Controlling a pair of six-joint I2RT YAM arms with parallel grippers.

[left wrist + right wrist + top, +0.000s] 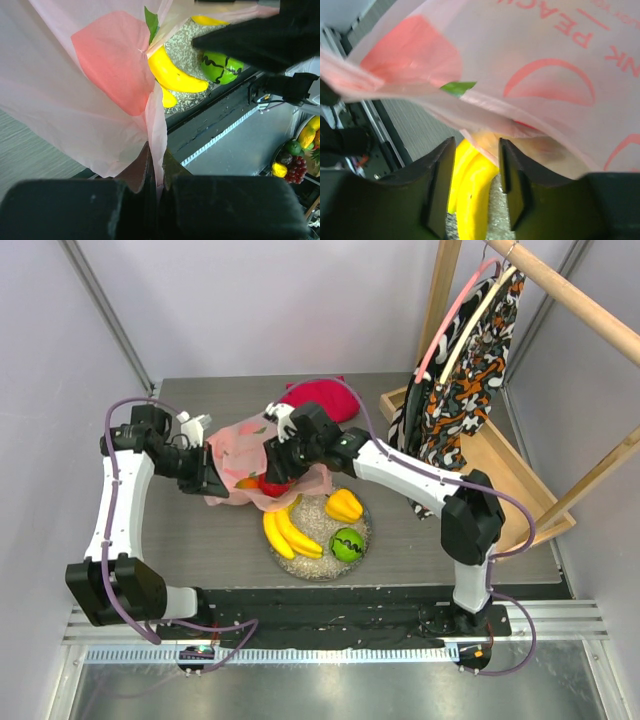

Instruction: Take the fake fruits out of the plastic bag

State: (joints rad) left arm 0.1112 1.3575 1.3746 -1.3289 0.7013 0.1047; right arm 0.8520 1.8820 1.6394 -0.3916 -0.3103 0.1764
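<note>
The top view looks steeply down from high at the near edge over the whole grey surface. Both wrist views sit close against the thin pale pink plastic bag, sharing the glossy yellow plastic bananas below.

Crinkled translucent pink plastic bag holds a red fruit; glossy yellow bananas, green toy watermelon and yellow pepper piece lie beside it.
</note>
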